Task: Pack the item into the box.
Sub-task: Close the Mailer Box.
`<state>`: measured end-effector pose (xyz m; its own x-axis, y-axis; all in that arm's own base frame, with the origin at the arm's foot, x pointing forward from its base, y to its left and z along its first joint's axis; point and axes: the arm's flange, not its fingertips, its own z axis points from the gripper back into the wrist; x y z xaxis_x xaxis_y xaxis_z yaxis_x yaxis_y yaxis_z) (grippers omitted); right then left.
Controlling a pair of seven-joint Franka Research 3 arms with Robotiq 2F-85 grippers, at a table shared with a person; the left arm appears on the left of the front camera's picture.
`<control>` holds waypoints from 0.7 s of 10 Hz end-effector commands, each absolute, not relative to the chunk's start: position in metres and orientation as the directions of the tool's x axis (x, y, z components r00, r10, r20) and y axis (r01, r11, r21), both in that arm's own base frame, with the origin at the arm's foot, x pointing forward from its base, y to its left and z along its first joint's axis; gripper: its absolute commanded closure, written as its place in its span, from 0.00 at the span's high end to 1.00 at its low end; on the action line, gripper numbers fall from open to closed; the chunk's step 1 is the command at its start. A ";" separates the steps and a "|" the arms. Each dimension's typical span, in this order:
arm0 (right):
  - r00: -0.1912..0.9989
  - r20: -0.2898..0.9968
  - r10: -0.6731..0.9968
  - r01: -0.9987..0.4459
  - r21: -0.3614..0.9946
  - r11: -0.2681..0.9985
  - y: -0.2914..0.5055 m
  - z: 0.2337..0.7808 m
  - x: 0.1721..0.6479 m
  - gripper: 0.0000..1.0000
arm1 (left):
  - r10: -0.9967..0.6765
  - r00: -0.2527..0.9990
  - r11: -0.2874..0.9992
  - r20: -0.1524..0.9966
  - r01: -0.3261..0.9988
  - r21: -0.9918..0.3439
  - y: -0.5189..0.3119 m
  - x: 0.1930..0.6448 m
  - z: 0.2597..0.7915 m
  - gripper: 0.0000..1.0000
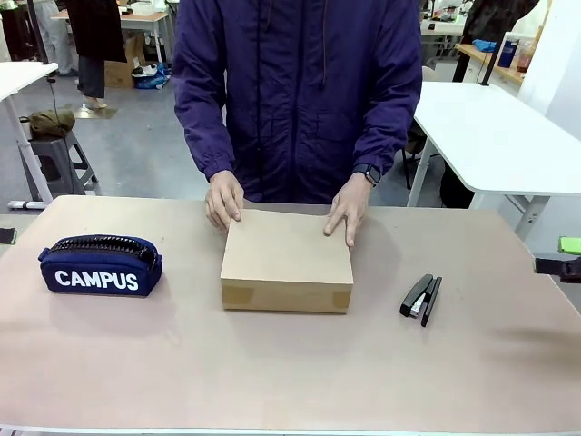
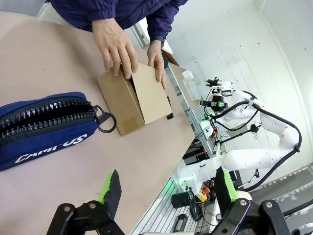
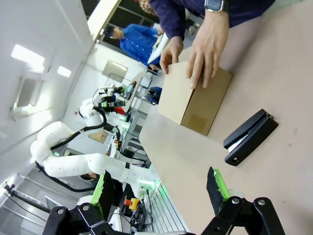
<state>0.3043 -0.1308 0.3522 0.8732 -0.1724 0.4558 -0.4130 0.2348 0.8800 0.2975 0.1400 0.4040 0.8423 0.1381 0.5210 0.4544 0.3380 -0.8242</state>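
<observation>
The brown cardboard box (image 1: 286, 259) sits mid-table with its lid down. A person in a dark blue jacket rests both hands (image 1: 348, 211) on its far edge. The yellow utility knife is hidden or out of view. My left gripper (image 2: 166, 176) is open and empty, well up over the table's left end, with the box (image 2: 132, 98) well ahead of it. My right gripper (image 3: 159, 175) is open and empty too, off the table's right end, facing the box (image 3: 193, 95). One of its green-padded fingers (image 1: 570, 245) pokes in at the right edge of the front view.
A navy "CAMPUS" pencil case (image 1: 100, 265) lies left of the box, close in front of my left gripper (image 2: 39, 127). A black stapler (image 1: 421, 298) lies right of the box (image 3: 252, 136). Bare tabletop (image 1: 290, 372) stretches along the near side.
</observation>
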 end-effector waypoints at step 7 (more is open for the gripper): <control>0.870 0.462 -0.171 -0.418 0.877 0.238 -0.130 0.355 0.302 1.00 | 0.142 0.847 0.332 0.512 0.447 -0.831 0.136 0.293 0.407 1.00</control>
